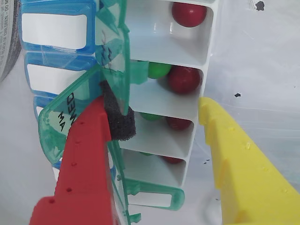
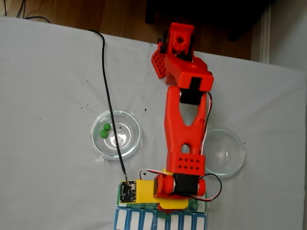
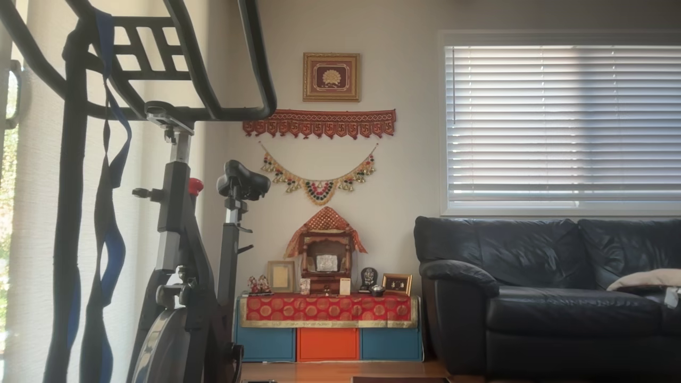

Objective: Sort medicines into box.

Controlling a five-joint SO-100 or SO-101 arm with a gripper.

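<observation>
Hovering low over the box (image 1: 164, 93), the gripper (image 1: 159, 122) stands spread wide and holds nothing: in the wrist view its red finger (image 1: 79, 168) with a black foam pad (image 1: 119, 117) sits against a raised green lid (image 1: 112, 51), while the yellow finger (image 1: 243, 168) hangs just outside the box's far wall. Several open compartments each show a red ball (image 1: 183, 78) and a green ball (image 1: 158, 70) (the nearer ones partly tucked behind dividers).

My worry is that lid. If the red finger swings or pulls away carelessly, I think it could snag the flap, drag the light box across the cloth (image 2: 48, 72), or flip it and spill what is sorted.

In the fixed view two green balls (image 2: 104, 130) lie in the left dish (image 2: 116, 134), well apart from the box, and the right dish (image 2: 223, 153) looks empty, though the arm (image 2: 184, 120) covers its near edge. The box is cut off by the bottom edge there and mostly hidden under the arm, so I cannot count filled compartments.
</observation>
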